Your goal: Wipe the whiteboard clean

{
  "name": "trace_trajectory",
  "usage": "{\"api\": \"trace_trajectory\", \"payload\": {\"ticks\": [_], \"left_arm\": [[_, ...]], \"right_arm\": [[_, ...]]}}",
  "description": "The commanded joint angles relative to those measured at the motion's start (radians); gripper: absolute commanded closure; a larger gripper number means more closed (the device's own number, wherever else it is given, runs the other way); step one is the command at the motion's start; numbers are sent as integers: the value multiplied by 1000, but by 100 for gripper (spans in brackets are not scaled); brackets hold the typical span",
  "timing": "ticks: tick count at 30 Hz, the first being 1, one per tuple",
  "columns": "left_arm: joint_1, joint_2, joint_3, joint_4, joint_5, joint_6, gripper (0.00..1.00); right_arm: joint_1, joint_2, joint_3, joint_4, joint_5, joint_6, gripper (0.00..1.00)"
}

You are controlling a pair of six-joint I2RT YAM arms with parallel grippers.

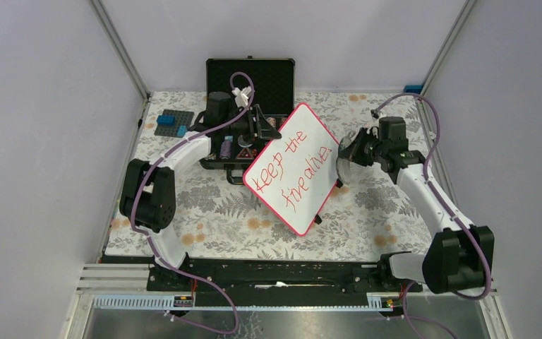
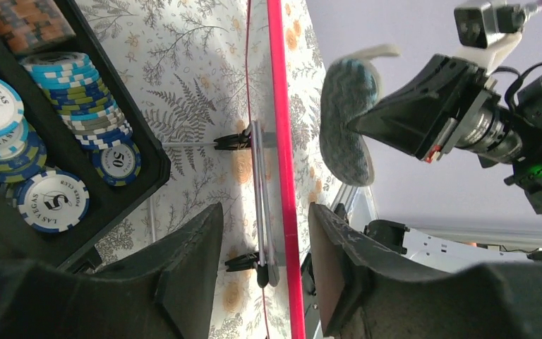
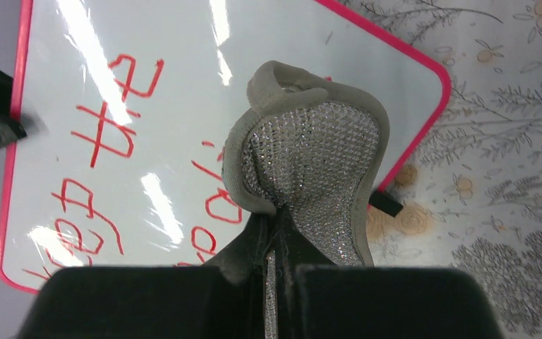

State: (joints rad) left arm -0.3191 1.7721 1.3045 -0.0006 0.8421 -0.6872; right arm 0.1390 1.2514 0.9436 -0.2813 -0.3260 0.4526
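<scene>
The whiteboard [image 1: 293,169] has a pink-red rim and red writing, and lies slanted in the middle, its far corner raised by a stand with thin metal legs. My left gripper [image 1: 262,127] is open, one finger on each side of that far edge. In the left wrist view the rim [image 2: 282,141] runs edge-on between the fingers [image 2: 197,240] of the left gripper [image 2: 265,212], with gaps on both sides. My right gripper [image 1: 356,152] is shut on a grey mesh eraser pad [image 3: 310,162], held just off the board's right edge. The right wrist view shows the right gripper [image 3: 275,226] and the writing [image 3: 113,127] behind the pad.
An open black case [image 1: 250,78] with poker chips [image 2: 77,99] stands right behind the board, under my left arm. A grey brick plate with blue bricks [image 1: 174,122] lies at the far left. A floral cloth [image 1: 212,212] covers the table. Grey walls close in on both sides.
</scene>
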Motion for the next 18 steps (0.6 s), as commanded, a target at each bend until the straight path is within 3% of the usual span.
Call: {"api": "trace_trajectory", "payload": {"ticks": [1, 4, 9, 18], "left_arm": [[-5, -48, -34, 75, 20, -16, 54], [-5, -44, -41, 61, 6, -10, 68], [-5, -41, -10, 3, -31, 46, 70], [-6, -67, 30, -116, -97, 161, 86]], "right_arm": [[22, 90, 108, 94, -57, 57, 100], [50, 167, 198, 99, -44, 64, 100], [100, 304, 353, 78, -46, 49, 100], [165, 412, 528, 14, -11, -8, 100]]}}
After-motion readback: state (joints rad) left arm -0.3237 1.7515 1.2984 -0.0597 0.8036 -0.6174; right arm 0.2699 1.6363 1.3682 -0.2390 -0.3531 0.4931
